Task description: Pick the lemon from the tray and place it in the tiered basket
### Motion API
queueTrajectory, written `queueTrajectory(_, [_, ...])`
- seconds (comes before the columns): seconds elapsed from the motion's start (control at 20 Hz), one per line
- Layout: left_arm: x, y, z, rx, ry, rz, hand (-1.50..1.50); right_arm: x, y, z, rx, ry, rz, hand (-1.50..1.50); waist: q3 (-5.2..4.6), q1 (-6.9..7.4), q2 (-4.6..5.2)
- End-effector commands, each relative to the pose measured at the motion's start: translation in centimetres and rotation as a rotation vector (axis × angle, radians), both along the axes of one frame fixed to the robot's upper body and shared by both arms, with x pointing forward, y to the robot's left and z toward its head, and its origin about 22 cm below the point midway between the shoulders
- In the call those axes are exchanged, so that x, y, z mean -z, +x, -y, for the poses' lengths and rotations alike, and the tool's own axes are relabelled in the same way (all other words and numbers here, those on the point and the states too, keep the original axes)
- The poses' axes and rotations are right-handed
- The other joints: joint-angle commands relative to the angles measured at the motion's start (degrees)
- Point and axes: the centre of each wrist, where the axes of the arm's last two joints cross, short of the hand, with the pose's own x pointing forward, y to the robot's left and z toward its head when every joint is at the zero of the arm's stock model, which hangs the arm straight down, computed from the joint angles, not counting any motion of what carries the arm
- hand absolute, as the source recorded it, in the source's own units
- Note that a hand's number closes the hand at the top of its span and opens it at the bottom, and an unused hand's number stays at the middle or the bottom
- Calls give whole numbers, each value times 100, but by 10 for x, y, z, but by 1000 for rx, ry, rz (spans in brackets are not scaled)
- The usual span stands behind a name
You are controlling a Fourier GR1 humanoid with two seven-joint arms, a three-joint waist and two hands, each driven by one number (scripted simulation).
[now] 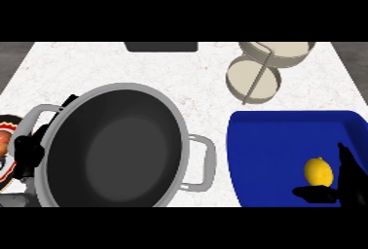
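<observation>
Yellow, smooth-skinned and oval, the lemon (318, 170) lies on the glossy blue tray with rounded corners (273, 141), in its near right part, at the right of a white, faintly veined stone-look counter (108, 68). The robot's black right hand (351, 187) comes in from the near right corner and brackets the fruit. Its straightish fingers (348, 168) rise along the lemon's right side and the thumb (310, 194) reaches across just near of its lower end. The hand is open and the lemon is not enclosed; whether either part touches the peel cannot be told.

Beyond the tray stands the cream tiered basket (251, 80), two shallow round bowls joined by a thin pale rod, well apart from the lemon. Left of the tray, a large round grey metal pot with a dark matt interior and two looped handles (122, 146) fills the counter's near left. The black left hand (25, 151) shows at the pot's left rim, partly hidden by it; how far open it is cannot be told. A dark flat rectangular object (161, 46) sits at the far edge. A red, white and black banded object (6, 146) is cut off at the left edge, with too little showing to identify.
</observation>
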Motion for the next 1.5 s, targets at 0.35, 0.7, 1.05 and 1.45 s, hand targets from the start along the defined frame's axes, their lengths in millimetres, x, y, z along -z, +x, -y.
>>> queueTrajectory(0.35, [3,1,-4,3,11,-7,0,17,7,8,-123,57,-160,150,-11,-1,13])
queueTrajectory(0.7, [11,-8,16,4,4,5,0,31,18,-27,-169,-46,-129,150,-10,16,10])
queueTrajectory(1.05, [-3,4,15,38,-1,31,0,-34,46,91,-581,-355,-108,150,35,280,119])
queueTrajectory(1.45, [1,4,5,9,4,21,0,-112,73,163,-750,-396,398,150,53,161,83])
